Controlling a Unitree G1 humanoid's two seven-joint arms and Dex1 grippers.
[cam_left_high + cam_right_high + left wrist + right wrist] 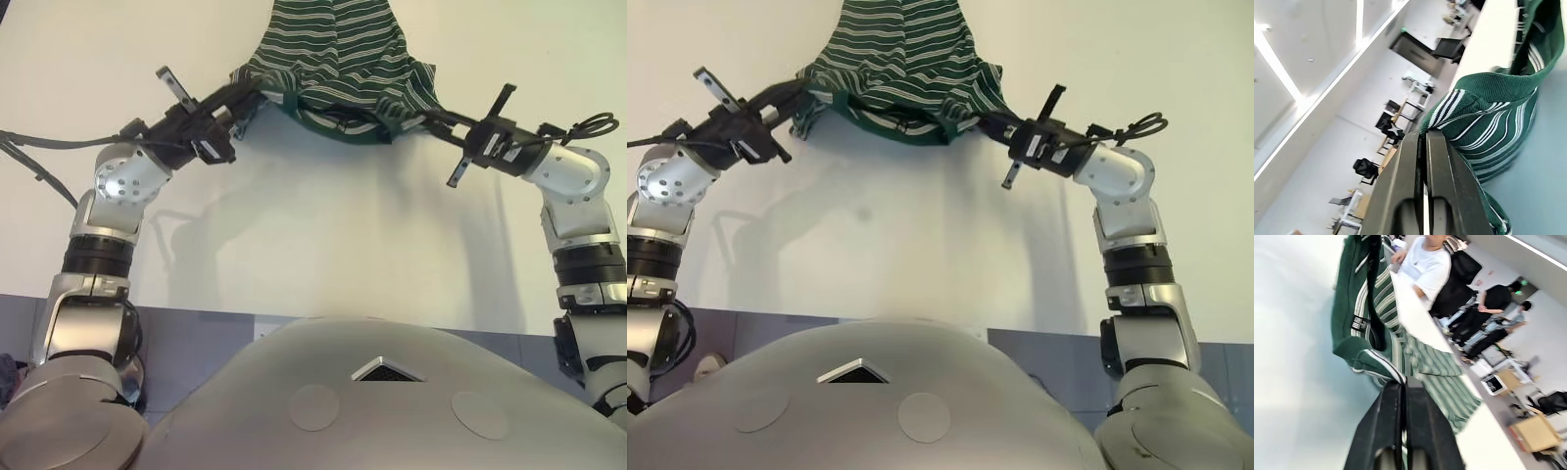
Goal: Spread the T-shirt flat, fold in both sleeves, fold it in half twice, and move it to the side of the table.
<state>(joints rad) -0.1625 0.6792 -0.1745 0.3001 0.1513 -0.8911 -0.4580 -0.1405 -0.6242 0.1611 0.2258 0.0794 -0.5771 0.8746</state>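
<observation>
Head views first, both eyes same scene: the green striped T-shirt sits bunched toward the far middle of the white desk, and its far part runs out past the top of the picture. The collar opening faces the robot and sags between the two arms. The left claw is at the shirt's left side and the right claw at its right side, with the arms spread wide and roughly level. From up here the fingertips are tucked into the fabric, so the grip itself is hard to judge. A broad stretch of plain white desk lies between the shirt and the desk's near edge, so that's the open room

The left wrist view fills in the grip. The left claw is clenched, fingers pressed together with just a thin slit, and a fold of the T-shirt is pinched at the tips. The fabric bulges out from there above the desk. Whether that bulge touches the surface, I can't tell

Right wrist view: the right claw is clenched the same way, gripping a striped hem right at its tips. The T-shirt trails away over the desk and reaches its far edge
</observation>
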